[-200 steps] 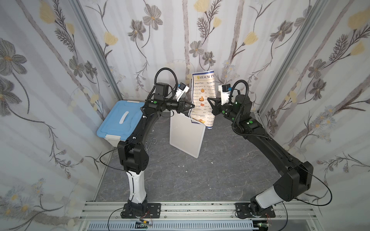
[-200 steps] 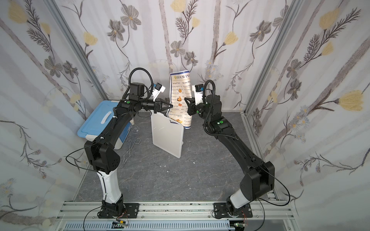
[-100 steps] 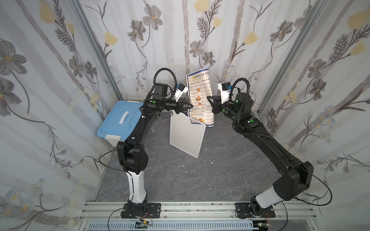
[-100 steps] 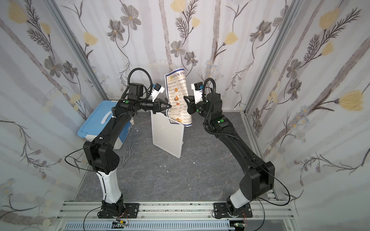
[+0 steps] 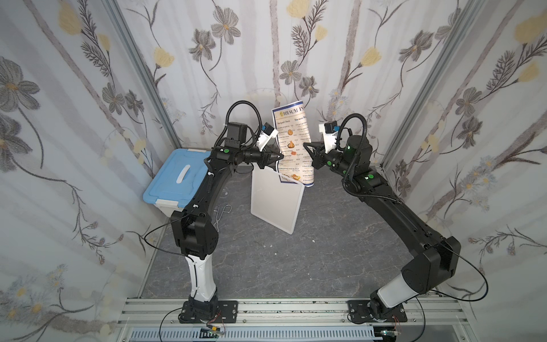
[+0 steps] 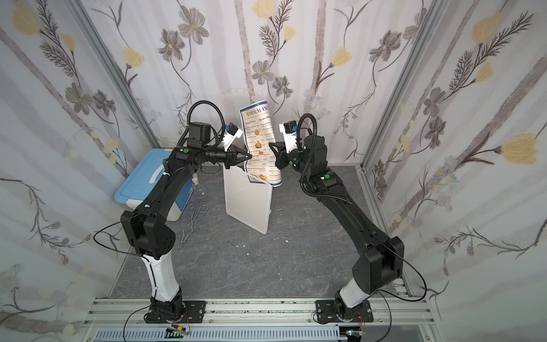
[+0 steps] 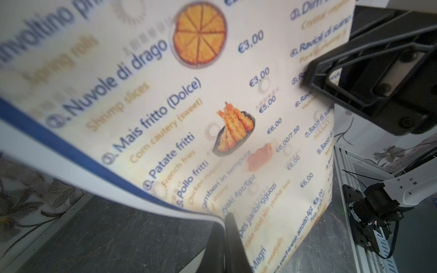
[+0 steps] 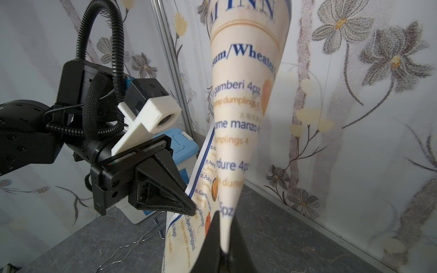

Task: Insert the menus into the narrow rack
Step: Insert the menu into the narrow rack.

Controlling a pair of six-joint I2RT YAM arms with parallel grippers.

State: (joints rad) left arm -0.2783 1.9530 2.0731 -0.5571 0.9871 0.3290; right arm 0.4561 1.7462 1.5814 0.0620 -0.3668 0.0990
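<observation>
The menu [image 5: 291, 139] [image 6: 260, 133] hangs upright and curled near the back wall, its "DIM SUM INN" heading on top. My left gripper [image 5: 280, 156] [image 6: 250, 156] is shut on its left edge. My right gripper [image 5: 305, 145] [image 6: 270, 145] is shut on its right edge. In the left wrist view the menu [image 7: 189, 106] fills the frame above my left gripper [image 7: 225, 216]. In the right wrist view the curled sheet [image 8: 238, 118] runs into my right gripper [image 8: 223, 219]. The white narrow rack [image 5: 275, 204] [image 6: 247, 204] stands just below; the menu's lower edge overlaps its top rim.
A blue-lidded storage box [image 5: 174, 183] [image 6: 139, 180] sits at the left wall beside my left arm. Wire tongs [image 5: 220, 213] [image 6: 192, 219] lie on the grey floor between the box and the rack. Flowered walls close in on three sides.
The right gripper has stayed shut on the menu's right edge. The menu's top has swung a little to the left. The left gripper has kept its grip.
</observation>
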